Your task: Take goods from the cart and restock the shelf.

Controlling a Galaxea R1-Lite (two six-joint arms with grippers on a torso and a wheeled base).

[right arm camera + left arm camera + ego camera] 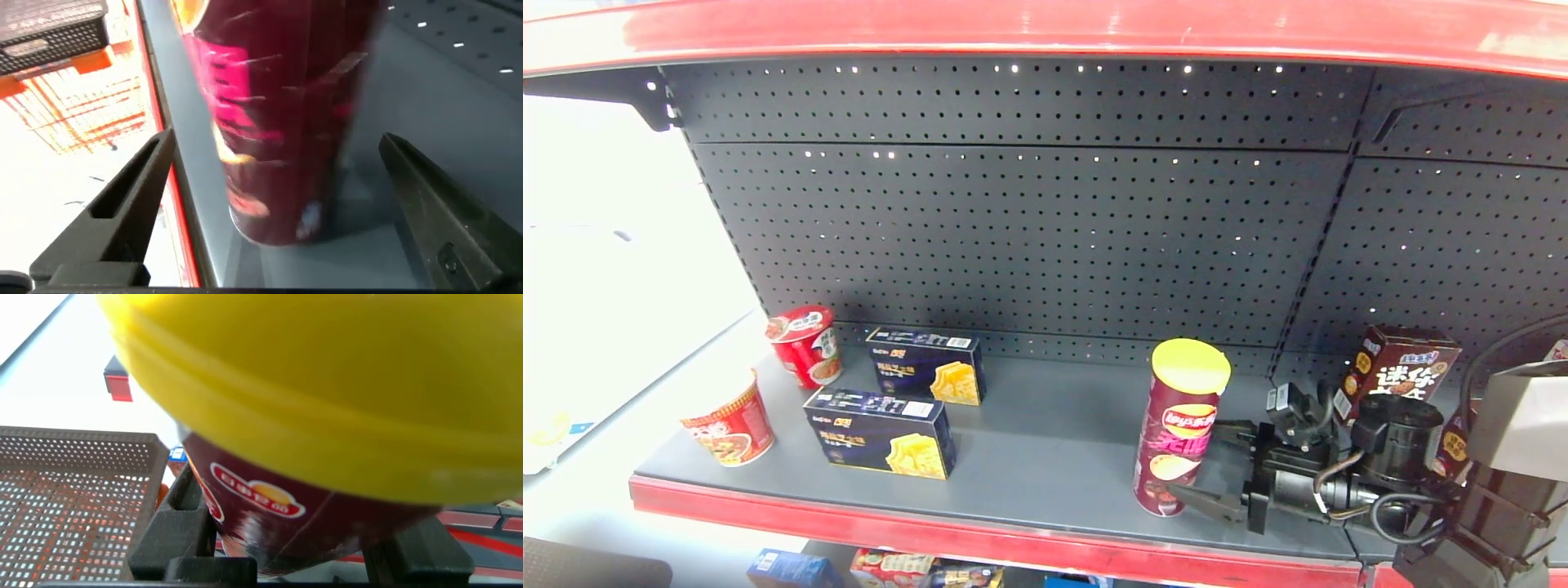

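Chips can (1180, 425) with a yellow lid stands upright on the grey shelf (1045, 441), close to the front edge and to the right of the middle, with its base flat on the board. The right gripper (1196, 459) is at the can from the right side and it is released: in the right wrist view the 2 fingers (122, 204) are wide apart, 1 on each side of the chips can (278, 122), and a clear gap shows on both sides. I judge that the can is already set down and carries its own weight, so the open jaws only need to draw back to the right without touching it. It stands apart from the other goods, probably to begin a new row: 2 dark boxes (929, 376) lie 1 behind the other toward the left part of the shelf, 2 red noodle cups (805, 345) are at the left edge, and a brown box (1396, 371) stands near the back on the right. The left gripper (294, 539) is clenched on a second can (270, 506) of the same kind, its fingers pressing the dark red body below the yellow lid. This second can is near the mesh cart basket (73, 498), so it seems to be the next item for the shelf, held by the body so that it can be placed upright.
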